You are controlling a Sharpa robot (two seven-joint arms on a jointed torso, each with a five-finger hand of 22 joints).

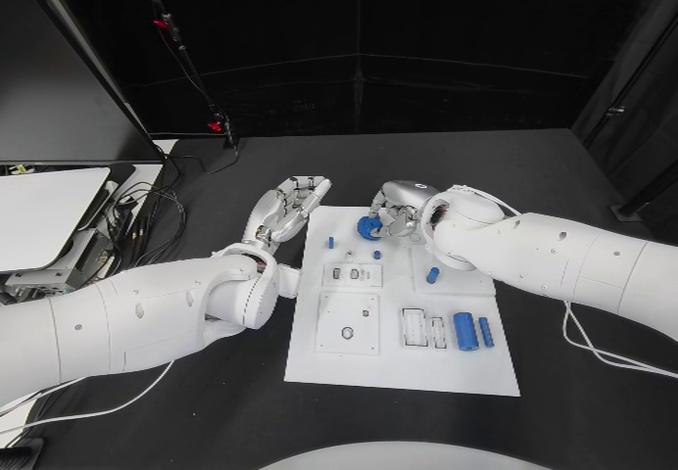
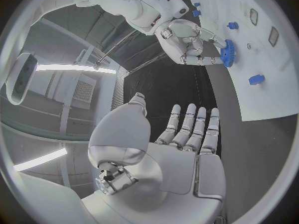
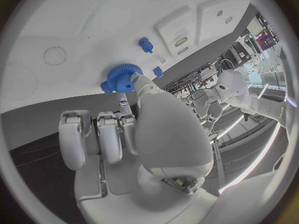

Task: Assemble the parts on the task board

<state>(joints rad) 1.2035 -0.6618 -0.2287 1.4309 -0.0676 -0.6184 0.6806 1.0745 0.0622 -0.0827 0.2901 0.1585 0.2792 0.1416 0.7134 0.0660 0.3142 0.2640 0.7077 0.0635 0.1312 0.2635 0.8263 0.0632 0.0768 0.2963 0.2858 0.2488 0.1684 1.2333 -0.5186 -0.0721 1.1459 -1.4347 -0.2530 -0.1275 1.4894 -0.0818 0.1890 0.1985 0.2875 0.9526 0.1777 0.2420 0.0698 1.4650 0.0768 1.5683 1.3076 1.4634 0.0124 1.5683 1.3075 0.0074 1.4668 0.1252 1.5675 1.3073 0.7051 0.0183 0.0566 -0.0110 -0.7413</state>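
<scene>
The white task board (image 1: 403, 364) lies in the middle of the black table. My right hand (image 1: 402, 210) hangs over its far edge and pinches a blue gear (image 1: 368, 228) between thumb and fingertips. The right wrist view shows the gear (image 3: 122, 78) just above the board (image 3: 74, 30), at the tip of that hand (image 3: 124, 134). My left hand (image 1: 290, 210) hovers by the board's far left corner with straight, spread fingers and holds nothing. In the left wrist view the left hand (image 2: 184, 139) faces the gear (image 2: 227, 53) and the right hand (image 2: 187, 39).
Small blue pegs (image 1: 331, 241) (image 1: 377, 255) (image 1: 434, 275) stand on the board. A blue cylinder (image 1: 463, 326) and a blue bar (image 1: 485, 331) lie near its right side. Recessed sockets (image 1: 349, 328) sit in the middle. A monitor (image 1: 71, 88) and cables (image 1: 149, 211) are at the left.
</scene>
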